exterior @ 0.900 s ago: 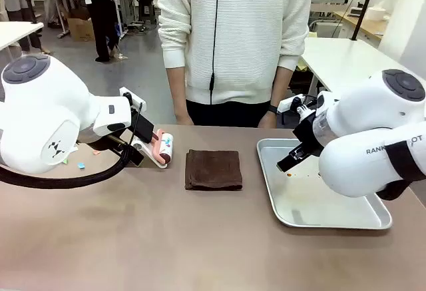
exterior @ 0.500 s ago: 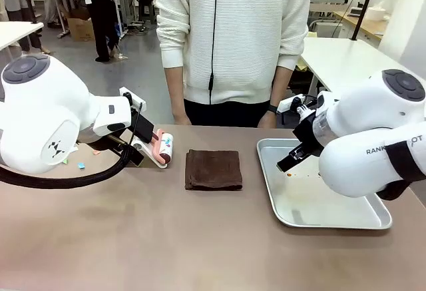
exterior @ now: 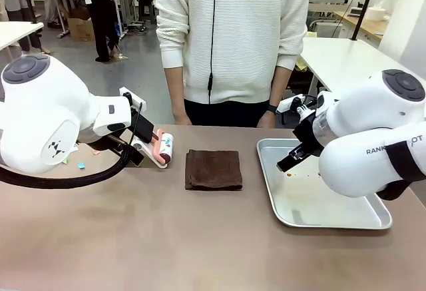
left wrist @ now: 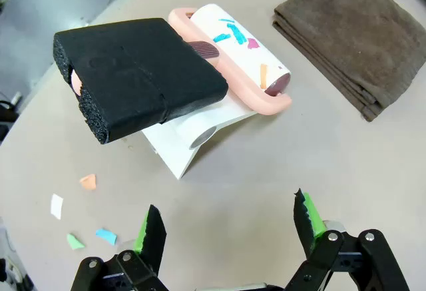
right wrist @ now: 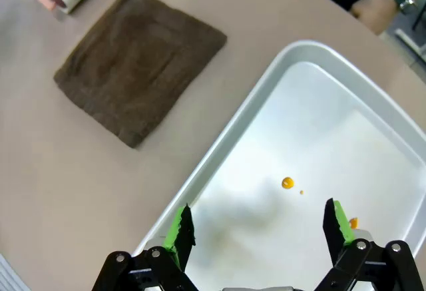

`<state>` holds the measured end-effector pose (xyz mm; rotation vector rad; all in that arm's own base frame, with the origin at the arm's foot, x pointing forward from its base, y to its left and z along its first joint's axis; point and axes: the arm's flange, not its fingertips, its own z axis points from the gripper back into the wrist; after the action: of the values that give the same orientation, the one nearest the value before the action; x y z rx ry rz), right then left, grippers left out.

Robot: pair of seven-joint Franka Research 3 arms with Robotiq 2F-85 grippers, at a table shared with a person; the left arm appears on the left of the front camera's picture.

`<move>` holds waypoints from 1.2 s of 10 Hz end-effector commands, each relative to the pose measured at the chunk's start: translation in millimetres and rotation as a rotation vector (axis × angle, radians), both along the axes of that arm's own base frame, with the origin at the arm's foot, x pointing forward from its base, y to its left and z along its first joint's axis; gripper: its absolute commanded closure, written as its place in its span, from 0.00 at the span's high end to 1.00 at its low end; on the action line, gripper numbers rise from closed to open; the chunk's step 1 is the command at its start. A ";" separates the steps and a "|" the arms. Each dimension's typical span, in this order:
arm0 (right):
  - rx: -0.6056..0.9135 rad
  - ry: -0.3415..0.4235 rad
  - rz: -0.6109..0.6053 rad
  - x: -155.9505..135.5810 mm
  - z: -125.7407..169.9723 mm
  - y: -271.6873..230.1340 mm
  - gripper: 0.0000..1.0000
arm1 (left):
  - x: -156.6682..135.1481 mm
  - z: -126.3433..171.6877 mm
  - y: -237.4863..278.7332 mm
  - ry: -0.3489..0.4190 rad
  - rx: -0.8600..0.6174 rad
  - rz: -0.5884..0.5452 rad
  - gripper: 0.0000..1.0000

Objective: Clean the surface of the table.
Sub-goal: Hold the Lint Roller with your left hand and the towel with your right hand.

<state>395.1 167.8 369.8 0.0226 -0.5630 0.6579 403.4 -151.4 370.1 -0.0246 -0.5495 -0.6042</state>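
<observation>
Lengthwise the table runs left-right, left hand and right hand both spread, empty.

left arm in from the left, left gripper tilted down, jaws spread wide; right arm folded in from the right, right gripper aimed down, jaws equally wide.

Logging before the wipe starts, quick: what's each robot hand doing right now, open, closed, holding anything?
Left hand: open, holding nothing, near the lint roller.
Right hand: open, holding nothing, over the metal tray.
</observation>
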 end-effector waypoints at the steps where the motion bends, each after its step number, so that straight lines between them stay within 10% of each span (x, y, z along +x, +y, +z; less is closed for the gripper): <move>1: 0.001 0.000 0.000 0.0 0.2 0.0 1.00 | 0.0 0.1 -0.1 0.000 0.000 -0.001 1.00; 5: 0.484 0.149 -0.133 -59.3 35.6 -37.6 1.00 | -1.8 69.8 -7.5 -0.021 0.151 0.359 1.00; 7: 0.736 0.280 -0.144 -77.4 23.6 -59.4 1.00 | 21.7 103.1 -23.6 0.206 0.162 0.549 1.00; 8: 0.717 0.311 -0.225 -73.9 12.5 -62.0 1.00 | 37.3 112.8 -30.2 0.204 0.062 0.498 1.00; 9: 0.622 0.258 -0.103 -34.6 66.1 -4.4 1.00 | 3.8 95.1 12.4 0.052 0.191 0.456 1.00; 12: 0.622 0.258 -0.103 -34.6 66.1 -4.4 1.00 | 3.8 95.1 12.4 0.052 0.191 0.456 1.00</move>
<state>358.0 164.1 431.4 0.6790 -0.4780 0.3499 413.0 -145.3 466.3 0.2504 -0.3970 -0.1944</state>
